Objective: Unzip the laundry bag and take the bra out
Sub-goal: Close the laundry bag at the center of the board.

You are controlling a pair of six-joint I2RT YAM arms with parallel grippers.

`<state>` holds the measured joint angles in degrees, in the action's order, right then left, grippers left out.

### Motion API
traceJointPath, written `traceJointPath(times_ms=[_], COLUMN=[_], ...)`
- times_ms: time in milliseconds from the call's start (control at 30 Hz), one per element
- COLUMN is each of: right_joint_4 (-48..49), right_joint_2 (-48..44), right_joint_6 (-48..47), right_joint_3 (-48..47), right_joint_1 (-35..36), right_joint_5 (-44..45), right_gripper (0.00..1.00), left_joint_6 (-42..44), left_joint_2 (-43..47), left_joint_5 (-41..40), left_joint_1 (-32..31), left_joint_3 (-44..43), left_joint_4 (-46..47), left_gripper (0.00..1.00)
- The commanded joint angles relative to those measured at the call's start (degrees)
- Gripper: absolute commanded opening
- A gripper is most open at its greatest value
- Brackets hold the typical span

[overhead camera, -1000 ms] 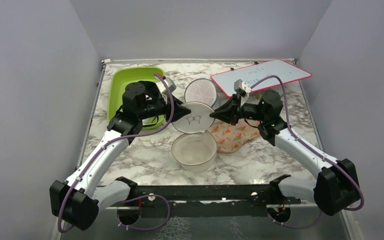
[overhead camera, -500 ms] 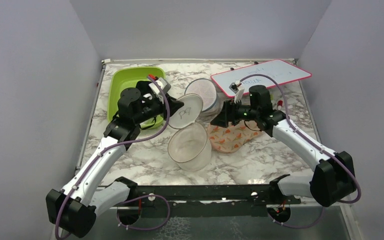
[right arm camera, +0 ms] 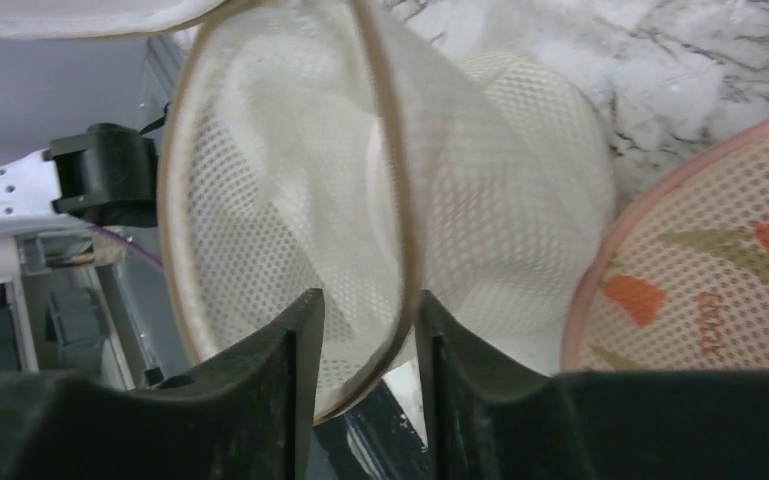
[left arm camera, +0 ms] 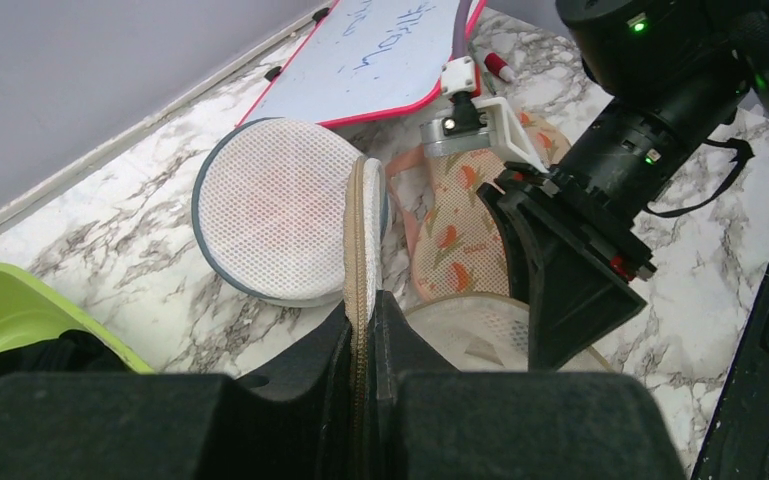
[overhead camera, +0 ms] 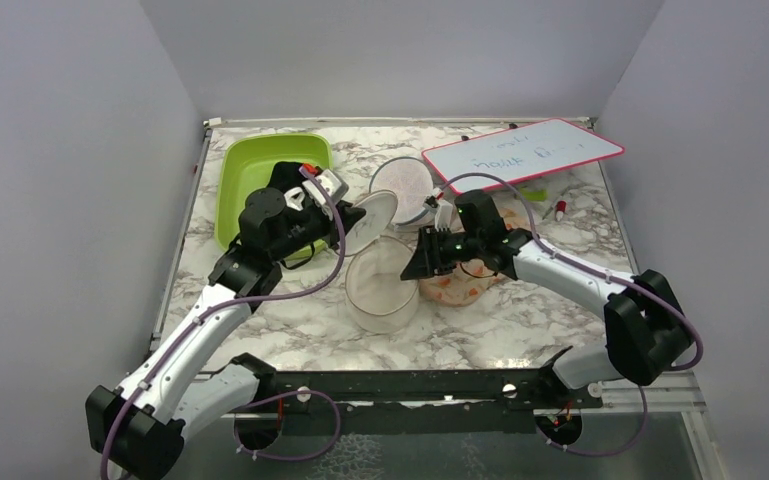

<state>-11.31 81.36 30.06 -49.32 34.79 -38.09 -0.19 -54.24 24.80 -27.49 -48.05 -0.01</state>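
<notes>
The laundry bag (overhead camera: 380, 285) stands open on the marble table, its mesh body empty inside (right arm camera: 290, 180). Its cream face flap (overhead camera: 368, 220) with the black bra drawing is lifted up to the left. My left gripper (overhead camera: 345, 222) is shut on the flap's tan zipper rim (left arm camera: 365, 230), seen edge-on between the fingers (left arm camera: 362, 305). My right gripper (overhead camera: 422, 262) is at the body's right rim, jaws apart, with the tan rim (right arm camera: 400, 250) running between the fingers (right arm camera: 365, 310). The bra is not clearly seen; something dark lies in the green bin under my left arm.
A green bin (overhead camera: 245, 175) stands at the back left. A plain white mesh pod (overhead camera: 405, 183) lies behind the bag, also in the left wrist view (left arm camera: 275, 225). The orange floral pouch (overhead camera: 465, 285) lies under my right arm. A whiteboard (overhead camera: 520, 150) and a marker (overhead camera: 558, 210) are at the back right.
My left gripper has held the face flap up and to the left, keeping the bag open. My right gripper left the bag's right side, drew back, then came down to the body's right rim.
</notes>
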Motion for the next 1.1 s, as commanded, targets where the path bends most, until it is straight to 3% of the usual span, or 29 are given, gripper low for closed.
traceJointPath(times_ms=[0, 167, 367, 533, 767, 900, 1067], right_joint_4=[2.4, 3.2, 2.2, 4.0, 3.7, 1.2, -5.9], right_joint_2=[1.4, 2.1, 5.7, 6.7, 6.6, 5.8, 4.4], right_joint_6=[1.8, 1.1, -1.6, -0.2, -0.3, -2.1, -5.4], right_joint_3=[-2.3, -4.4, -7.7, -8.0, -7.9, -8.6, -10.8], right_joint_1=[0.1, -0.1, -0.8, -1.0, -1.0, -1.0, -1.0], right_joint_5=[6.1, 12.0, 12.7, 10.9, 10.5, 11.6, 17.3], right_gripper=[0.32, 0.17, 0.09, 0.08, 0.13, 0.18, 0.39], left_joint_6=[5.1, 9.8, 15.2, 20.8, 25.5, 24.6, 23.2], left_joint_2=[2.6, 5.7, 9.8, 8.0, 0.5, -1.4, -1.9], left_joint_5=[1.1, 1.4, 2.2, 1.5, -5.3, -5.8, -6.9], left_joint_1=[-0.9, -2.8, -6.9, -12.4, -23.2, -24.8, -25.3], left_joint_3=[0.7, 3.4, 7.9, 7.5, 5.7, 6.8, 7.8], left_joint_4=[0.1, -2.3, -4.1, -8.3, -13.3, -13.6, -11.8], left_gripper=[0.0, 0.0, 0.0, 0.0, 0.0, 0.0, 0.02])
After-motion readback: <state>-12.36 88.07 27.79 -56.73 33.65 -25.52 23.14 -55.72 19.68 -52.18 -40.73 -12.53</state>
